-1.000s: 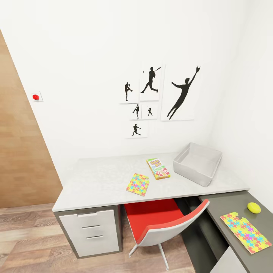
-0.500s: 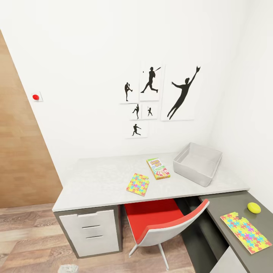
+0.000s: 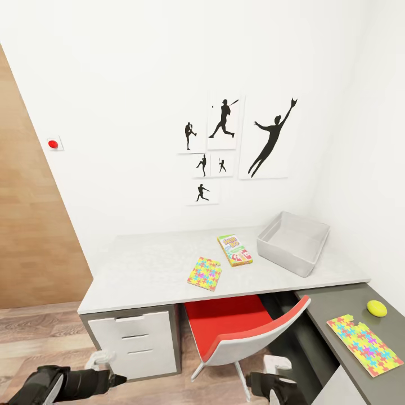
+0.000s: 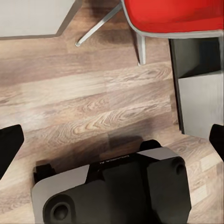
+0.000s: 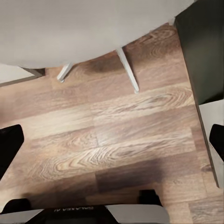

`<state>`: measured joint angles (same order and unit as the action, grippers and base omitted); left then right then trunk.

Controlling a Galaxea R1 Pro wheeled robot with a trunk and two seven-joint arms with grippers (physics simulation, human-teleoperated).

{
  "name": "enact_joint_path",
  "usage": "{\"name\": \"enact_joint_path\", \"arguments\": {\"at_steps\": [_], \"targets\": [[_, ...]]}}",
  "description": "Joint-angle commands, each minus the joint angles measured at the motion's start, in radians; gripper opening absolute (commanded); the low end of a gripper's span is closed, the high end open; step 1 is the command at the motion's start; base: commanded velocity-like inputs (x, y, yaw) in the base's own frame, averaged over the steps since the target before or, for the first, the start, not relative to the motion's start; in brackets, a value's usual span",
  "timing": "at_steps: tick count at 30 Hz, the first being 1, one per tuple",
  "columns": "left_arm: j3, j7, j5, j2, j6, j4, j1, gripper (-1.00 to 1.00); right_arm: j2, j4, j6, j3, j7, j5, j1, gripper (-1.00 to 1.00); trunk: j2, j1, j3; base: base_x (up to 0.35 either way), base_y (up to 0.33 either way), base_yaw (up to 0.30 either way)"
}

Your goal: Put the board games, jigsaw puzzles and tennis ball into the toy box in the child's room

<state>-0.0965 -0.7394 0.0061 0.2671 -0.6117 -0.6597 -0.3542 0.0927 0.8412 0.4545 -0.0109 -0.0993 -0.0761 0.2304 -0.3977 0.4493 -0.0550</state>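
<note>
The pale grey toy box (image 3: 292, 243) stands empty at the back right of the table (image 3: 146, 270). Left of it lies a "SKIP BO" board game (image 3: 234, 250), and a bright jigsaw puzzle (image 3: 205, 273) lies nearer the front edge. A second jigsaw puzzle (image 3: 365, 344) and the yellow-green tennis ball (image 3: 377, 307) rest on the dark grey end section. The bed is out of view. My left arm (image 3: 67, 383) and right arm (image 3: 275, 387) show low at the head view's bottom edge, below the tabletop. My left gripper (image 4: 112, 142) and right gripper (image 5: 112, 142) hang open over the wood floor, holding nothing.
A red and white swivel chair (image 3: 247, 332) is tucked under the table, between the white drawers (image 3: 135, 343) and the dark end section. My own base (image 4: 112, 191) shows below the left gripper. A wooden panel (image 3: 28, 225) stands at the left, and baseball silhouettes (image 3: 236, 140) hang on the wall.
Both arms have risen into the bottom of the head view, the left one first. The table, the toys and the camera have not moved.
</note>
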Motion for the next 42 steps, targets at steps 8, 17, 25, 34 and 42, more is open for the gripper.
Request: {"name": "enact_joint_path", "arguments": {"at_steps": [8,17,25,34,42], "targets": [[-0.004,-0.045,0.001,0.006,-0.189,-0.214,-0.002,1.0,0.003,0.208,0.214,-0.003,0.003,-0.024,0.001,1.0,-0.002,0.001,-0.002,0.0,0.0,0.0],[-0.045,-0.148,-0.001,0.007,-0.318,-0.386,-0.001,1.0,0.004,0.34,0.295,-0.006,0.038,-0.052,0.002,1.0,-0.002,0.001,-0.002,0.0,0.0,0.0],[-0.081,-0.207,-0.003,0.008,-0.332,-0.41,-0.002,1.0,0.004,0.454,0.349,-0.004,0.047,-0.063,0.001,1.0,-0.002,0.001,-0.002,0.0,0.0,0.0],[-0.088,-0.255,0.0,0.007,-0.338,-0.423,-0.002,1.0,0.007,0.533,0.367,0.002,0.077,-0.08,0.002,1.0,-0.002,0.001,-0.002,0.0,0.0,0.0],[-0.089,-0.314,0.0,0.006,-0.343,-0.471,-0.002,1.0,0.007,0.602,0.372,0.008,0.101,-0.102,0.002,1.0,-0.002,0.001,-0.002,0.0,0.0,0.0]]}}
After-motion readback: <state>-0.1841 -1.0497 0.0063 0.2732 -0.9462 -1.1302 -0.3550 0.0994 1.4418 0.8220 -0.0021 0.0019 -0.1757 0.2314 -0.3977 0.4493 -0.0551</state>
